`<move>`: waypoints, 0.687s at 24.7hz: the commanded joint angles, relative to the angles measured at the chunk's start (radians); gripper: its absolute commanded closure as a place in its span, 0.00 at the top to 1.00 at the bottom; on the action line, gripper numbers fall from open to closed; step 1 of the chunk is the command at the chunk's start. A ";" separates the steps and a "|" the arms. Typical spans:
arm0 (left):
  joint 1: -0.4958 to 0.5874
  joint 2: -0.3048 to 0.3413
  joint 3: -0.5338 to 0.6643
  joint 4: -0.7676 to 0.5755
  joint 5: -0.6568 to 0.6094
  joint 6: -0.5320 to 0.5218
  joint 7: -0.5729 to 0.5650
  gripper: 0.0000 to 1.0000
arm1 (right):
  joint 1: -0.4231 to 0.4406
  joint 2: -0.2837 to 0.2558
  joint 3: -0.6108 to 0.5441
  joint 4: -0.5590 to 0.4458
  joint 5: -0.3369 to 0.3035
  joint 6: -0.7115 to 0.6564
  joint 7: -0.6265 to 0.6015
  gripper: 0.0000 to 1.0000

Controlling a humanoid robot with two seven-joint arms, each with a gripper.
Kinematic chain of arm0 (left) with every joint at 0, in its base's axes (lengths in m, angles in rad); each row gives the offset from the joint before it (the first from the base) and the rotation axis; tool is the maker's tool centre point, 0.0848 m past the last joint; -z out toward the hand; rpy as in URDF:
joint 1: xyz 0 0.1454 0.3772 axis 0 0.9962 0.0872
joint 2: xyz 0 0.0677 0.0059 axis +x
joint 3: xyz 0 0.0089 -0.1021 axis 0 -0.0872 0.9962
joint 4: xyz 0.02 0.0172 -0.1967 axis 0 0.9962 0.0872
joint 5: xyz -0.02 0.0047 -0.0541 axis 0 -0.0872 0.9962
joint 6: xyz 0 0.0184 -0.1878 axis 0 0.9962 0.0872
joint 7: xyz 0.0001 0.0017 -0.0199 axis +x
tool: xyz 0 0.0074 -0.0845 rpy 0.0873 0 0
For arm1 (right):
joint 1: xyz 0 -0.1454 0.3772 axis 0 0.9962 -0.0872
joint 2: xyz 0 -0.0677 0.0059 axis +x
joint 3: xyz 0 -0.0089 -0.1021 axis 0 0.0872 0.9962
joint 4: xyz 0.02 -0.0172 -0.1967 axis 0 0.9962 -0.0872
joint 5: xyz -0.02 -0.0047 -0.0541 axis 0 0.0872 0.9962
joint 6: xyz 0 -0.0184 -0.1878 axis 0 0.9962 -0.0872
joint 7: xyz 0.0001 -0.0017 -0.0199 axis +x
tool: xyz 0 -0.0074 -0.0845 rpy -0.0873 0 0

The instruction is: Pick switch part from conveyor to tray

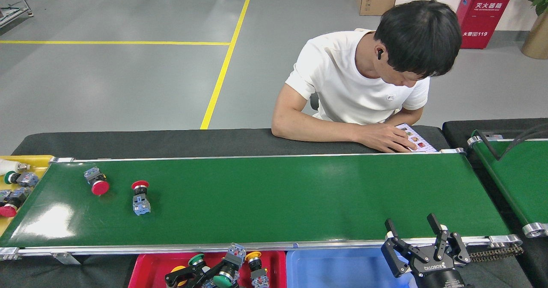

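Green-capped switch part being released into the red tray
Left hand is letting go of it, below the conveyor; right hand stands open, empty.

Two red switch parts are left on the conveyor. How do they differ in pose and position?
The left switch part lies tilted, red cap toward the near-right; the right switch part lies with its red cap toward the far rail and blue-grey base toward the near one. The left one sits farther from the red tray and nearer the conveyor's left end. Both have red mushroom caps and lie free on the belt.
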 commanded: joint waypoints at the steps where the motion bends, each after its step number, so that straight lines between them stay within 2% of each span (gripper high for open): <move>1: -0.001 -0.004 0.039 -0.012 0.006 -0.005 0.014 1.00 | -0.003 -0.005 -0.004 -0.016 0.001 0.064 -0.011 0.95; 3: 0.000 -0.032 0.126 -0.012 0.021 -0.005 0.014 1.00 | 0.001 -0.005 -0.004 -0.016 0.002 0.104 -0.011 0.95; 8: 0.002 -0.196 0.546 -0.003 0.027 -0.005 -0.020 1.00 | -0.001 0.026 -0.004 -0.016 0.001 0.165 -0.008 0.98; 10: 0.010 -0.216 0.657 0.011 0.032 -0.005 -0.051 1.00 | -0.003 0.026 -0.004 -0.016 -0.001 0.192 -0.008 0.99; 12: 0.023 -0.220 0.695 0.014 0.033 0.045 -0.055 1.00 | 0.001 0.023 -0.004 -0.016 -0.001 0.192 -0.006 0.99; 17: 0.000 -0.213 0.691 0.044 0.022 0.132 -0.057 1.00 | 0.001 0.021 -0.004 -0.014 -0.007 0.190 -0.006 0.99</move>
